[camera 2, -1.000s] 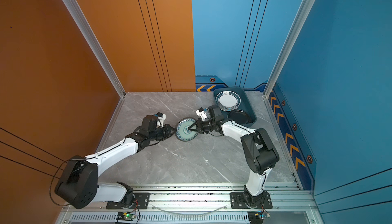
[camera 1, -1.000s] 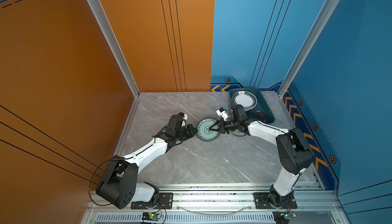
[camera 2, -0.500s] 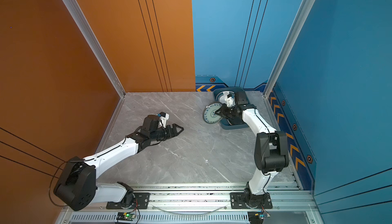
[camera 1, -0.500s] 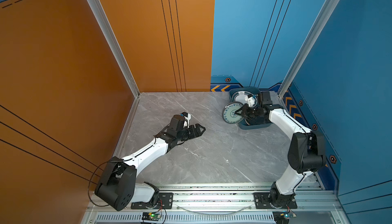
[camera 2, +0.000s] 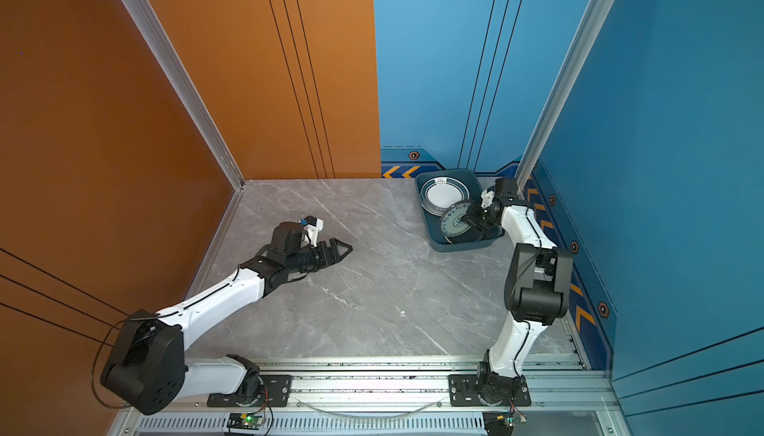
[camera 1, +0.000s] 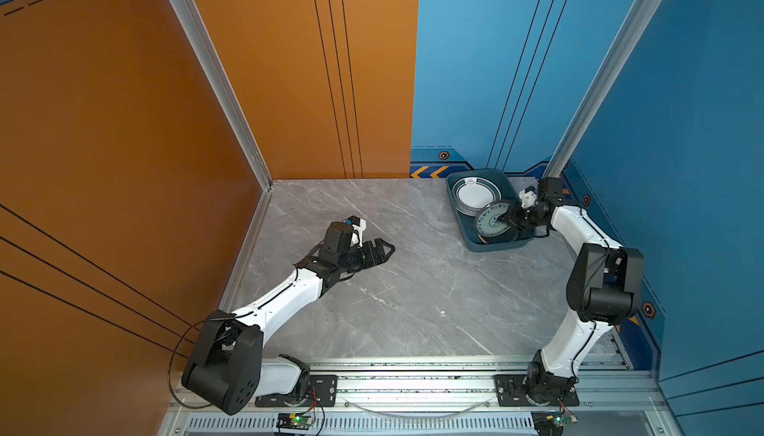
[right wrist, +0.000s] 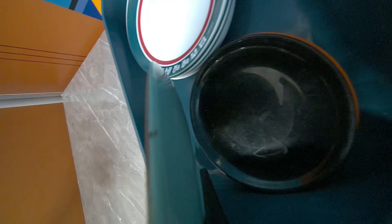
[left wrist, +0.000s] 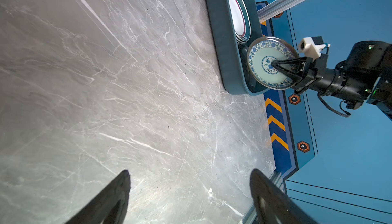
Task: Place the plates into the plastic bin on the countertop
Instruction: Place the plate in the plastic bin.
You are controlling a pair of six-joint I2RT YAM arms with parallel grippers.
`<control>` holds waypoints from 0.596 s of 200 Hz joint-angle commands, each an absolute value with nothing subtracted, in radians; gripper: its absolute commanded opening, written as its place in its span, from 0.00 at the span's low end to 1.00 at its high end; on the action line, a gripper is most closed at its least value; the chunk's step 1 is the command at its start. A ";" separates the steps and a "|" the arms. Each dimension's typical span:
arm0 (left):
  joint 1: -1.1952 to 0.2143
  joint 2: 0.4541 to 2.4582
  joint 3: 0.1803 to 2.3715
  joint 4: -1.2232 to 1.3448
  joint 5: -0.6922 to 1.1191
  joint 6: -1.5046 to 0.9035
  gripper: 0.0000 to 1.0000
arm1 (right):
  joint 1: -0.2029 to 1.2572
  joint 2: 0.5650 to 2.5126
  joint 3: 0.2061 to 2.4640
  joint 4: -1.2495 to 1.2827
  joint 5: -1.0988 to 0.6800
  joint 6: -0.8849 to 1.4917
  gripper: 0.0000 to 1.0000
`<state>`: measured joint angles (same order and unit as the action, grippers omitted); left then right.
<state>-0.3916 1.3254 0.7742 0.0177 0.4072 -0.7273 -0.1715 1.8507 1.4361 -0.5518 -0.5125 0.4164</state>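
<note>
My right gripper is shut on the rim of a teal floral plate, held tilted over the near half of the plastic bin. A stack of white green-rimmed plates fills the bin's far half. In the right wrist view the held plate shows edge-on, and a black plate lies below it on an orange one. My left gripper is open and empty, low over the countertop, well left of the bin. The left wrist view shows its fingers apart.
The bin sits in the far right corner, close to the blue right wall and an aluminium post. An orange wall bounds the left side. The arms' mounting rail runs along the front edge.
The left gripper let go of the floral plate, opened and drew back slightly. The right arm carried the plate from mid-countertop to above the bin's near half.
</note>
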 commanded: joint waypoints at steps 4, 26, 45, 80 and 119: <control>-0.375 1.303 0.759 -0.003 0.449 -0.701 0.88 | -0.185 1.859 1.424 -0.592 -0.459 0.376 0.00; -0.366 1.298 0.749 -0.003 0.457 -0.698 0.88 | -0.188 1.871 1.426 -0.597 -0.445 0.373 0.00; -0.358 1.294 0.739 0.000 0.463 -0.698 0.88 | -0.195 1.887 1.428 -0.601 -0.420 0.370 0.00; -0.347 1.287 0.724 0.004 0.472 -0.698 0.88 | -0.204 1.916 1.432 -0.601 -0.405 0.371 0.00; -0.340 1.284 0.712 0.008 0.476 -0.698 0.88 | -0.207 1.913 1.431 -0.608 -0.374 0.371 0.15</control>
